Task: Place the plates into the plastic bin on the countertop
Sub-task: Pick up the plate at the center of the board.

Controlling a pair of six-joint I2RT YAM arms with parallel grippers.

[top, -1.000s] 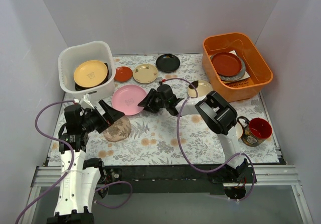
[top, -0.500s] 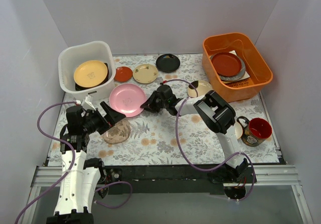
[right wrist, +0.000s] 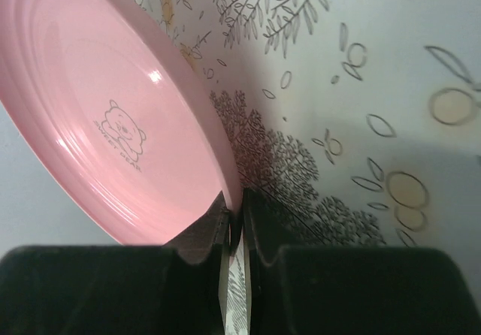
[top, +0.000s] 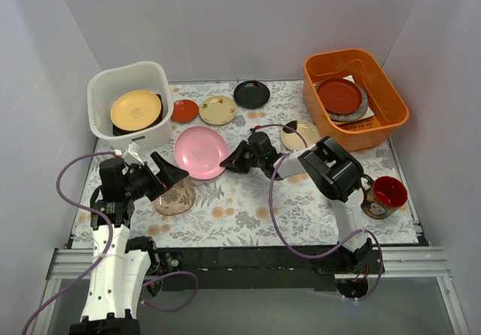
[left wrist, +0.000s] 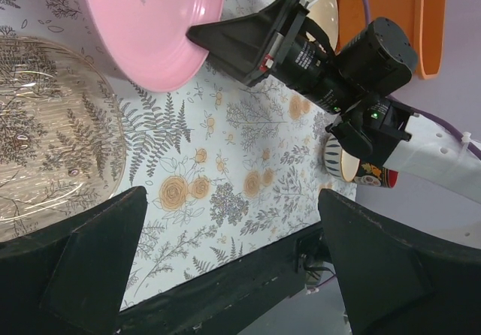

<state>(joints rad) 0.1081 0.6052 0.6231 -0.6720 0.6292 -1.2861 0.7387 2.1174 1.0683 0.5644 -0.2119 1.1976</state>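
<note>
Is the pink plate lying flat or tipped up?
Tipped up: the pink plate slants above the countertop, its rim pinched by the right end effector.

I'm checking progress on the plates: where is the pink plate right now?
In the top view the pink plate is left of centre, tilted, just to the near right of the plastic bin, its right rim pinched by the right tool.
</note>
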